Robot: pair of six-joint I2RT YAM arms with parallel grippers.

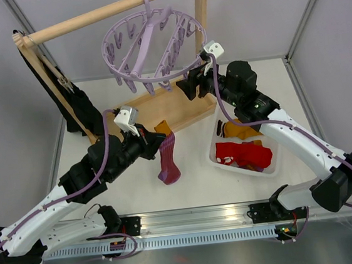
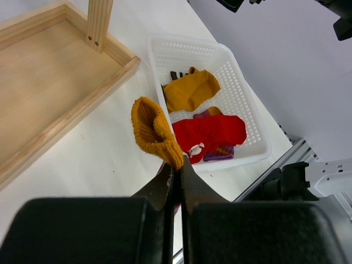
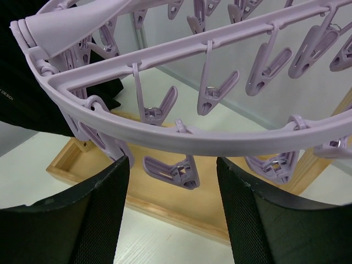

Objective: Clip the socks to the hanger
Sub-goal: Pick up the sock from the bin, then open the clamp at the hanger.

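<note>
A round lavender plastic clip hanger [image 1: 145, 44] hangs by its hook from the wooden rail [image 1: 88, 18], its pegs dangling. A maroon fabric sock with a mustard cuff [image 1: 168, 158] droops over mid-table [image 1: 194, 187]. A red fabric sock [image 1: 244, 153], a mustard fabric sock [image 1: 235, 129] and seemingly a purple one lie heaped in the white plastic basket [image 1: 213, 148] toward the table's right edge.

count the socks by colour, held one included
mustard-and-maroon sock, held in left gripper: 1
mustard sock in basket: 1
red sock in basket: at least 1
purple sock under the red: 1
total: at least 4; the pile may hide more
</note>
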